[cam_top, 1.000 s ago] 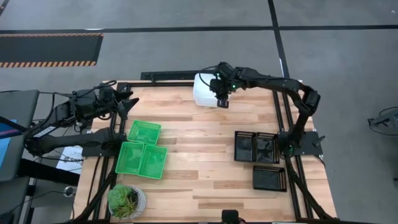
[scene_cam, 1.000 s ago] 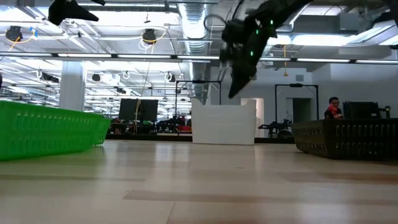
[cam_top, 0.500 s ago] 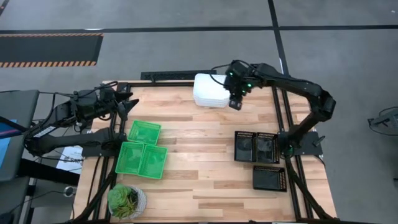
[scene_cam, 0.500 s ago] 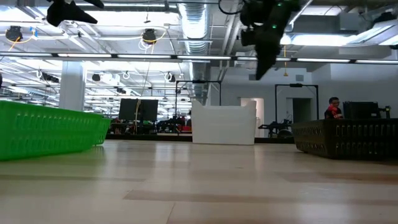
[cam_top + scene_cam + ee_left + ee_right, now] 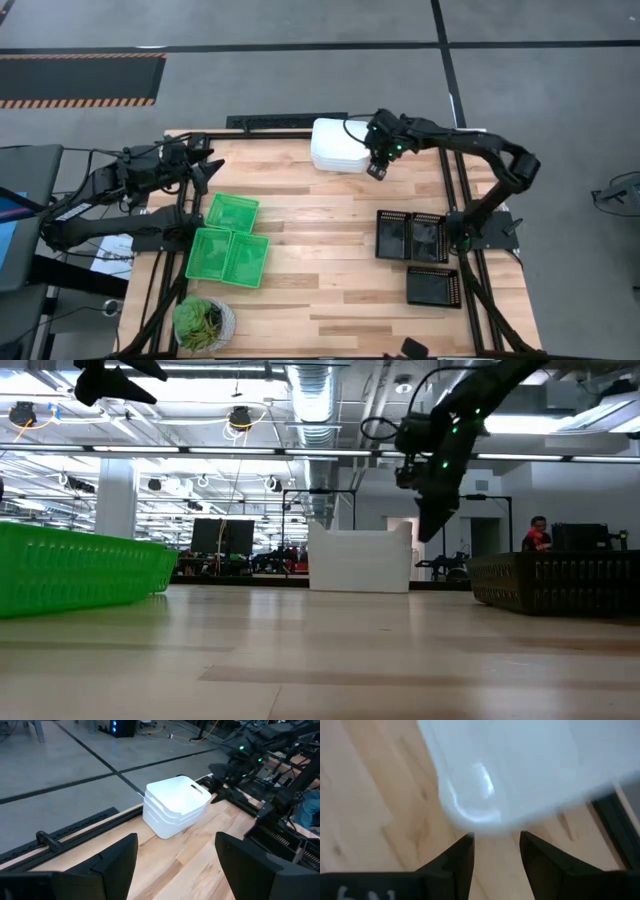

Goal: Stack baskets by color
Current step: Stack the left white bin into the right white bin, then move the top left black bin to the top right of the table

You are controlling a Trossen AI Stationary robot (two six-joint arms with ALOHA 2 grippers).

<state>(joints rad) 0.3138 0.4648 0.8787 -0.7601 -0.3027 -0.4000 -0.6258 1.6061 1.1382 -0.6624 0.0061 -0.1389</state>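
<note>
Since white baskets [image 5: 336,146] sit nested, we hold right end effector [image 5: 376,168] spread, empty, beside stack.

Far edge, centre: three baskets nested in one stack [image 5: 336,147] on the bench [image 5: 320,250].
Beside that stack, right: right gripper [image 5: 376,168], above the bench, not touching the stack, holding nothing.
Left half: three baskets [image 5: 230,242] lying close together.
Near left corner: potted plant [image 5: 203,323].
Right side: two baskets [image 5: 411,236] side by side; a third basket [image 5: 433,286] nearer.
Far left: left gripper [image 5: 207,163], raised, well apart from everything.
</note>
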